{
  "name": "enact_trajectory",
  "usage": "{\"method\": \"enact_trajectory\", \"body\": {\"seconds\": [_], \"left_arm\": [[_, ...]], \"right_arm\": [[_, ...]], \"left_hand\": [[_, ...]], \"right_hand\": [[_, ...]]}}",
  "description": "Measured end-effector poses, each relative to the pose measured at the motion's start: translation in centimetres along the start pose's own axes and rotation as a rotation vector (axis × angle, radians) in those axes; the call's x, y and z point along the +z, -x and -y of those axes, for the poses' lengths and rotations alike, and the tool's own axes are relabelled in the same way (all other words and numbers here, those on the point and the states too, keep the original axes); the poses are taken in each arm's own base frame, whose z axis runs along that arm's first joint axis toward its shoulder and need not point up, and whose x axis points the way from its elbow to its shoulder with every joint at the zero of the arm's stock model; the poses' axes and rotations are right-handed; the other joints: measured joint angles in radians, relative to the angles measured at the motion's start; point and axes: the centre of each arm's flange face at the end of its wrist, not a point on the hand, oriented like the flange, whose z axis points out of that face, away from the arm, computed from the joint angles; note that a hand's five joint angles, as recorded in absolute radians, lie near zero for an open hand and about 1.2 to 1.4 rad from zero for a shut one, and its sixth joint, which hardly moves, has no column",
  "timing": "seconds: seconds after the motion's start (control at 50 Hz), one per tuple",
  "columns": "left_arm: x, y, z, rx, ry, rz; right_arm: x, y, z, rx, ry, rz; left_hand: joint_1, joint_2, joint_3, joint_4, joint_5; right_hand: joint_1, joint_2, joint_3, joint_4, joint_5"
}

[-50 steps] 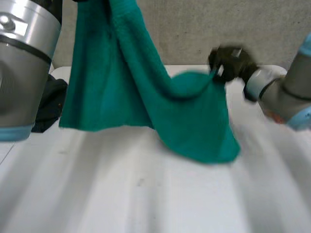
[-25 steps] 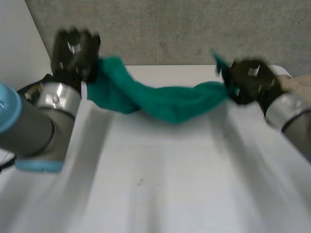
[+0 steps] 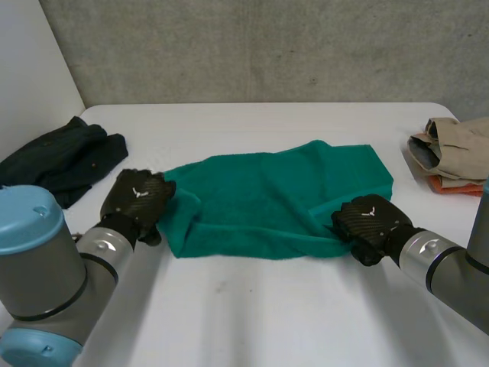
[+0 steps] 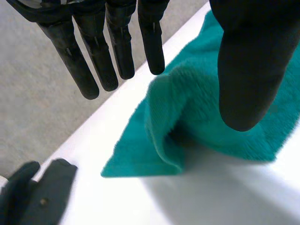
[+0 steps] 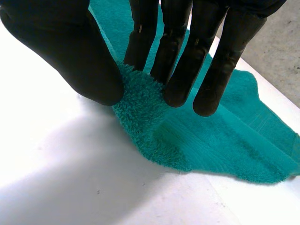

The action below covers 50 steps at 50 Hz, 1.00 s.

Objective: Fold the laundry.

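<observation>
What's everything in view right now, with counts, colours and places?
towel: one, teal, lying wrinkled mid-table between the hands.
dark clothes: one heap, black, table's far left.
folded clothes: one stack, beige over orange, table's right edge.
table: one, white, under everything.
wall: one, grey, behind the table.
left hand: one, black, open, fingers straight, at the towel's left end.
right hand: one, black, pinching a bunched fold at the towel's near right corner.
</observation>
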Motion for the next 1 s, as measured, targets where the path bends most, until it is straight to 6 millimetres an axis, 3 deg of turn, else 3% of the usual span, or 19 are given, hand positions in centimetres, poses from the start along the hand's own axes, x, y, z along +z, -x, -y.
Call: {"method": "enact_trajectory", "body": {"seconds": [0.14, 0.36, 0.54, 0.64, 0.68, 0.74, 0.78, 0.8, 0.84, 0.88, 0.9, 0.92, 1.0], "left_arm": [[0.0, 0.1, 1.6, 0.009, -0.047, 0.007], [-0.4, -3.2, 2.7, 0.03, -0.078, -0.039], [1.7, -4.8, 1.9, 0.11, -0.031, -0.01], [4.5, -5.2, 0.6, 0.266, 0.016, 0.028], [5.1, -5.2, 0.3, 0.303, 0.032, 0.042], [5.9, -4.8, -0.4, 0.364, 0.072, 0.07], [6.0, -4.7, -0.6, 0.374, 0.084, 0.076], [6.0, -4.6, -0.6, 0.381, 0.093, 0.082], [5.8, -4.5, -0.6, 0.379, 0.094, 0.086], [5.4, -4.2, -0.1, 0.366, 0.086, 0.091], [5.1, -4.1, 0.1, 0.356, 0.079, 0.095], [4.8, -3.9, 0.5, 0.345, 0.07, 0.099], [3.7, -3.3, 1.5, 0.302, 0.038, 0.114]], "right_arm": [[0.0, 0.1, -0.2, 0.002, 0.001, -0.001], [0.0, 0.4, -0.6, 0.008, 0.012, 0.007], [-0.1, 0.5, -0.8, 0.01, 0.017, 0.013], [-0.1, 0.6, -1.0, 0.013, 0.022, 0.016], [-0.1, 0.6, -1.0, 0.013, 0.023, 0.016], [-0.1, 0.6, -1.0, 0.01, 0.025, 0.015], [-0.1, 0.6, -1.0, 0.009, 0.027, 0.014], [-0.2, 0.6, -0.9, 0.008, 0.029, 0.014], [-0.2, 0.6, -0.8, 0.007, 0.034, 0.016], [-0.4, 0.5, -0.7, 0.009, 0.042, 0.021], [-0.4, 0.5, -0.6, 0.008, 0.043, 0.021], [-0.5, 0.2, -0.1, 0.005, 0.039, 0.019], [-0.7, -0.7, 1.5, -0.009, 0.014, 0.007]], "left_hand": [[0.0, -0.002, 0.0, -0.002, -0.001], [-0.024, -0.025, -0.033, -0.03, -0.029], [-0.067, -0.071, -0.079, -0.078, -0.078], [-0.064, -0.068, -0.073, -0.072, -0.069], [0.02, 0.012, 0.005, 0.017, 0.023], [0.589, 0.542, 0.516, 0.536, 0.528], [0.589, 0.542, 0.516, 0.536, 0.528], [0.649, 0.675, 0.658, 0.683, 0.641], [0.649, 0.683, 0.665, 0.692, 0.641], [0.65, 0.683, 0.665, 0.693, 0.641], [0.65, 0.683, 0.665, 0.693, 0.641], [0.65, 0.683, 0.665, 0.693, 0.641], [0.65, 0.683, 0.666, 0.693, 0.641]], "right_hand": [[0.0, 0.0, 0.0, 0.0, 0.001], [0.0, 0.0, 0.0, 0.0, 0.001], [0.0, 0.0, 0.0, 0.0, 0.001], [0.0, 0.0, 0.0, 0.0, 0.001], [0.0, 0.0, 0.0, 0.0, 0.001], [0.0, 0.0, 0.0, 0.0, 0.001], [0.0, 0.0, 0.0, 0.0, 0.001], [-0.001, -0.001, -0.001, 0.0, 0.001], [-0.077, -0.097, -0.098, -0.1, -0.086], [-0.378, -0.464, -0.459, -0.463, -0.43], [-0.378, -0.464, -0.459, -0.463, -0.43], [-0.599, -0.741, -0.718, -0.727, -0.701], [-0.718, -0.874, -0.873, -0.886, -0.865]]}}
